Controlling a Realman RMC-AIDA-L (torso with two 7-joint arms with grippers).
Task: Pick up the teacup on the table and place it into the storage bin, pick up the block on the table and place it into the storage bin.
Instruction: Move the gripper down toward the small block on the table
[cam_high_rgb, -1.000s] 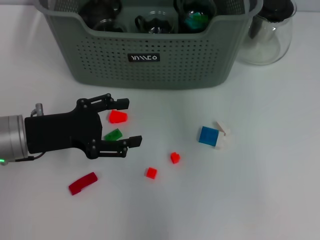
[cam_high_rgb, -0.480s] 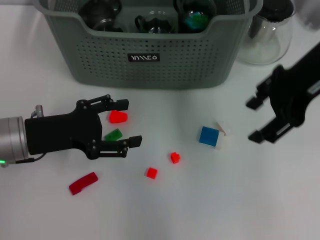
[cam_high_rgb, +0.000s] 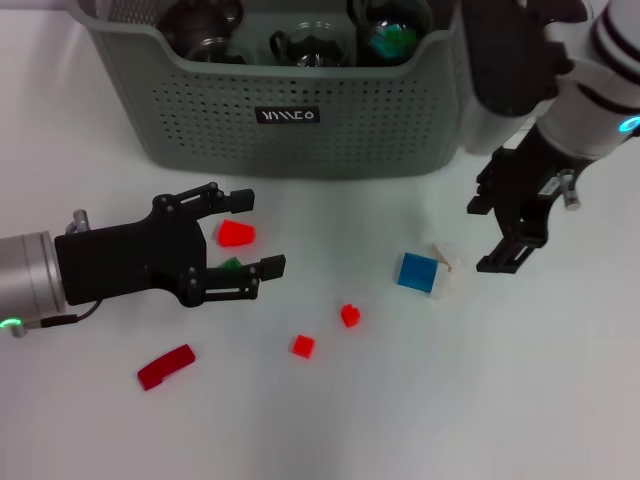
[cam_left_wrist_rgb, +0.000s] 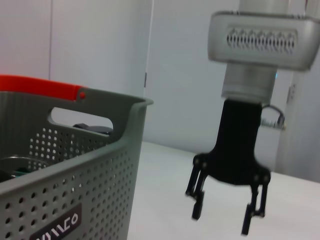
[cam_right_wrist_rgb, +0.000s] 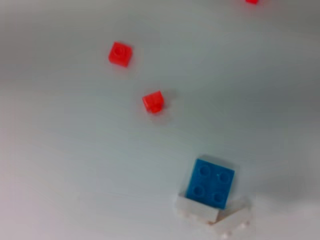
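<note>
Grey-green storage bin (cam_high_rgb: 300, 110): far edge of the white tabletop (cam_high_rgb: 420, 420), dark glassware inside.
Blue block (cam_high_rgb: 417, 272): right of centre, touching a white block (cam_high_rgb: 446, 272); no finger touches it.
Right gripper (cam_high_rgb: 490, 236): fingers spread, empty, just right of the blue block.
Left gripper (cam_high_rgb: 252, 232): fingers spread above a green block (cam_high_rgb: 228, 265), beside a red block (cam_high_rgb: 236, 233).
Small red blocks (cam_high_rgb: 349, 315): near centre.
Red curved piece (cam_high_rgb: 166, 366): near-left area.

Storage bin (cam_high_rgb: 300, 100) label (cam_high_rgb: 287, 116): lettering unreadable
</note>
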